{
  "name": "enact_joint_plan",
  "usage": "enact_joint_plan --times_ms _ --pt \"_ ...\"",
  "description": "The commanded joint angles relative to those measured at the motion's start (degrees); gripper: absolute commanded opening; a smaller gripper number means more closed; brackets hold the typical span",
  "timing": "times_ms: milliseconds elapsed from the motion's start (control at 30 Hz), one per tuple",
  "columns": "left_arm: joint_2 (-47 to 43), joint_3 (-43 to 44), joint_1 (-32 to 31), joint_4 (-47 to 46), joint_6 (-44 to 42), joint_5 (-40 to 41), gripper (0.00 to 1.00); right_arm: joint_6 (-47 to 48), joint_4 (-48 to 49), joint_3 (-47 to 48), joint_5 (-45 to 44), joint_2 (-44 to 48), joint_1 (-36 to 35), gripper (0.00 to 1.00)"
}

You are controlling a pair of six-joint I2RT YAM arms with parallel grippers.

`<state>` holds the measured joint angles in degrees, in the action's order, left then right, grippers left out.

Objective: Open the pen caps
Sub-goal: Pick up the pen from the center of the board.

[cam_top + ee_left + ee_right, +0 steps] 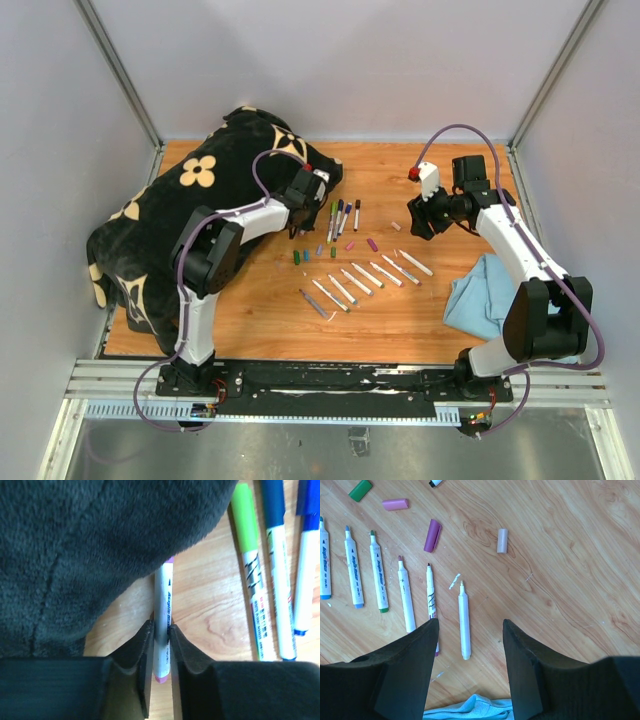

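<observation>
Top external: my left gripper (pixel 298 224) is down at the edge of the black flowered blanket (pixel 170 215), at the left end of a small cluster of capped pens (pixel 343 213) lying side by side on the wooden table (pixel 250 325). My right gripper (pixel 414 216) hangs to the right of that cluster, apart from everything. Nearer my bases lies a slanted row of uncapped markers (pixel 365 275). Between that row and the capped pens is a scatter of loose caps (pixel 302 257). A light blue cloth (pixel 485 295) lies by the right arm.

Left wrist: my left fingers (pixel 135 650) are pinched on the barrel of a white marker (pixel 164 590), one on each side and touching it. Its purple cap (pixel 169 560) is on, with its far end hidden beneath the blanket's edge. To the right, apart from it, lie a green-capped pen (pixel 246 525) and two blue-capped pens (pixel 275 510).

Right wrist: my right jaws stand apart with nothing between them, over the end of the marker row. A pale-tipped marker (pixel 464 615) lies just below the gap. Beyond the row are a loose purple cap (pixel 432 535), a pink cap (pixel 395 504), a green cap (pixel 360 490) and a pale peach cap (pixel 502 540), each on its side and off any marker. The cloth shows at the bottom edge.
</observation>
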<state>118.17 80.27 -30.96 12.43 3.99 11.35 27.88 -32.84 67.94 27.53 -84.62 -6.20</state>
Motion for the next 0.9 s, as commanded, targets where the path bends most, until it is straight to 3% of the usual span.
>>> enact_joint_plan --times_ms 0,200,367,467,700,867 --pt "-2.7 -1.2 1.0 3.1 -1.7 -0.9 0.24 -0.6 0.0 -0.8 1.2 0.2 0.7 0.55" --pt "1.1 3.7 2.1 5.6 -2.3 -3.5 0.35 -0.6 0.0 -1.0 1.2 0.4 0.5 0.55" --pt "4.6 7.6 2.9 8.9 -2.8 -5.5 0.34 -0.6 0.0 -1.0 1.3 0.4 0.5 0.55" --pt "5.3 8.2 3.0 9.8 -3.0 -6.7 0.3 -0.5 0.0 -1.0 1.4 0.3 0.5 0.55" --pt "6.1 9.7 3.1 10.9 -2.8 -7.9 0.02 -1.0 -0.4 -0.8 4.9 1.4 0.4 0.55" --pt "3.3 10.7 3.1 9.4 -1.4 -7.9 0.0 -1.2 -0.4 -1.3 9.7 2.5 -0.5 0.55"
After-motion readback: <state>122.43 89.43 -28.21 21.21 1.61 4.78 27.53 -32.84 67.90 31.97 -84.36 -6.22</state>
